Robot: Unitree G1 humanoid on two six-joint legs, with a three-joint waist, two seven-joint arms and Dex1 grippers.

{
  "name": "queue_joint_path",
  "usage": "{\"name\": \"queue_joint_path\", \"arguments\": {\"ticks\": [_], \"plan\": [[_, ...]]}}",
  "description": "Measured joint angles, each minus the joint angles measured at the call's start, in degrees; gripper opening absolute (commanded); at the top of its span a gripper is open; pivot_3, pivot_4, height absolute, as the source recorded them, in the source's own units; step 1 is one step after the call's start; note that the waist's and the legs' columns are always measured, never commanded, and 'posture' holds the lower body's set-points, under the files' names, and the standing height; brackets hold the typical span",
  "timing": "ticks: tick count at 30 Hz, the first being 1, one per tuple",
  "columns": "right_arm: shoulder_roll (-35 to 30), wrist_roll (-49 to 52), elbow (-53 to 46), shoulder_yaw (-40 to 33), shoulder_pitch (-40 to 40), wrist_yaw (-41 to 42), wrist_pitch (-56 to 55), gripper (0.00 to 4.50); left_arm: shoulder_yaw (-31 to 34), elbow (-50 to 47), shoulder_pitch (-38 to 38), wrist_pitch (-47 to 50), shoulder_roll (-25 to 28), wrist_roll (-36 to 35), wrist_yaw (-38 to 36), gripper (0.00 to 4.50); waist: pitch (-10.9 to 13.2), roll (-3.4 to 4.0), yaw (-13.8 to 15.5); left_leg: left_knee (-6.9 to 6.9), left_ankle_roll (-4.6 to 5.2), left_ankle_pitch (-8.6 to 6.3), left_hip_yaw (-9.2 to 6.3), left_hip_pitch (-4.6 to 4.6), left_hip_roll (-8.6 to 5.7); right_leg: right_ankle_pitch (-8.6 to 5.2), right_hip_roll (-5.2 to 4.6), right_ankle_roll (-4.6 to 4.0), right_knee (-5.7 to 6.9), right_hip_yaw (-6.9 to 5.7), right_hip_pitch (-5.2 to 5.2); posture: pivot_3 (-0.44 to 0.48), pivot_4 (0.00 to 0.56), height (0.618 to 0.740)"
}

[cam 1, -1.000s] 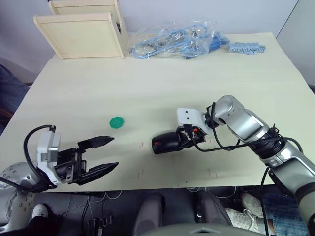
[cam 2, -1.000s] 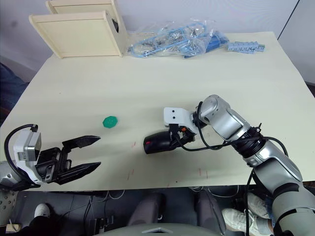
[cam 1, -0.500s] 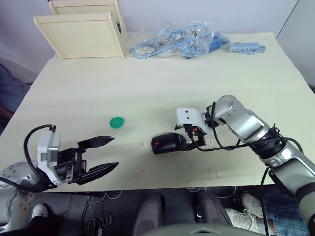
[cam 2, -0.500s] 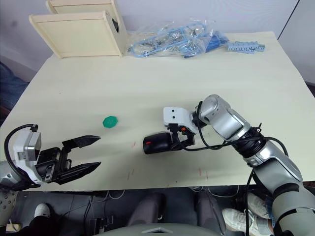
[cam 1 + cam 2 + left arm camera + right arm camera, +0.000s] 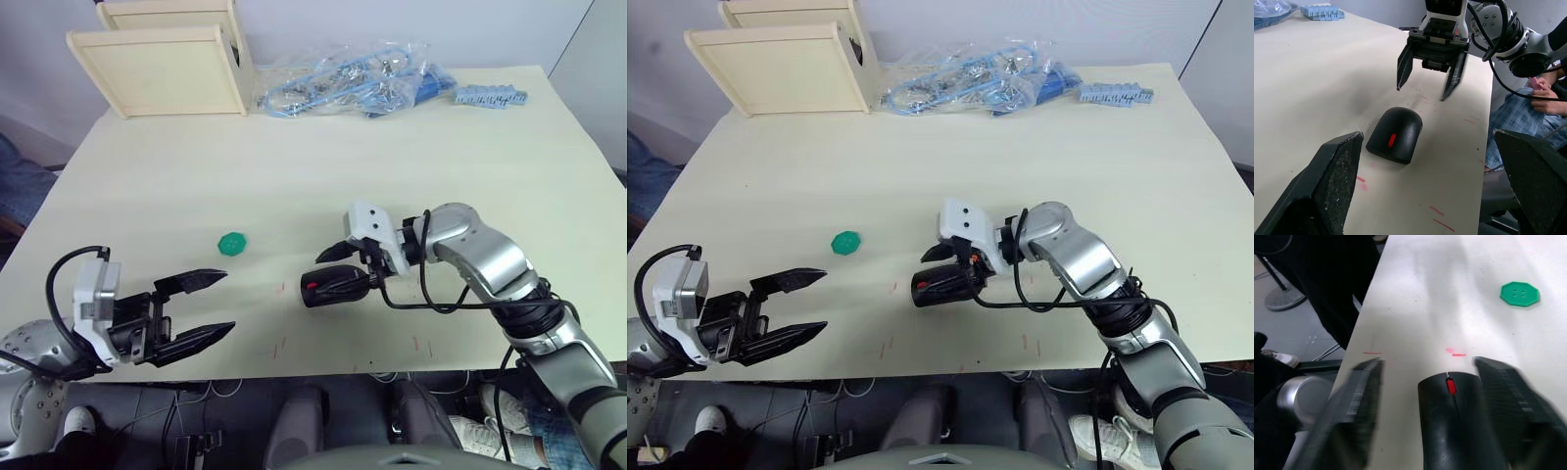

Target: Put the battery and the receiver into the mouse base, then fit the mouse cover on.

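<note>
Mouse cover [image 5: 331,284] sits fitted on the mouse, flat on the table [image 5: 392,157]; right gripper [image 5: 1426,81] hangs just above its rear, fingers spread, not touching; left gripper [image 5: 201,308] is well apart from the mouse, fingers spread, empty; green disc [image 5: 232,243] lies between them.

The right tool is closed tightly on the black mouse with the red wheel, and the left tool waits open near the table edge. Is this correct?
Not quite. The right tool is open and raised off the black mouse with the red wheel, touching nothing, as the left wrist view shows. The left tool does wait open near the edge of the pale table.
</note>
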Motion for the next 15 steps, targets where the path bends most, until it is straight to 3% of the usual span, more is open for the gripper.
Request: {"name": "queue_joint_path", "arguments": {"ticks": [13,15], "plan": [[1.0,-2.7,6.6,2.5,0.5,-2.1,-1.9,2.69,0.0,1.2,-0.3,0.0,0.0,0.2,-0.2,4.5,0.0,0.0,-0.7,0.0,0.0,0.0,0.01,0.01,0.0,0.01,0.01,0.01,0.01,0.02,0.0,0.0,0.15,0.74],[1.1,-2.7,6.9,2.5,0.5,-1.9,-1.9,2.15,0.0,1.2,-0.2,-0.1,0.0,0.3,-0.3,4.5,0.0,0.0,-0.7,0.0,0.0,0.0,0.01,0.01,0.0,0.0,0.0,0.01,0.01,0.02,0.0,0.0,0.15,0.74]]}}
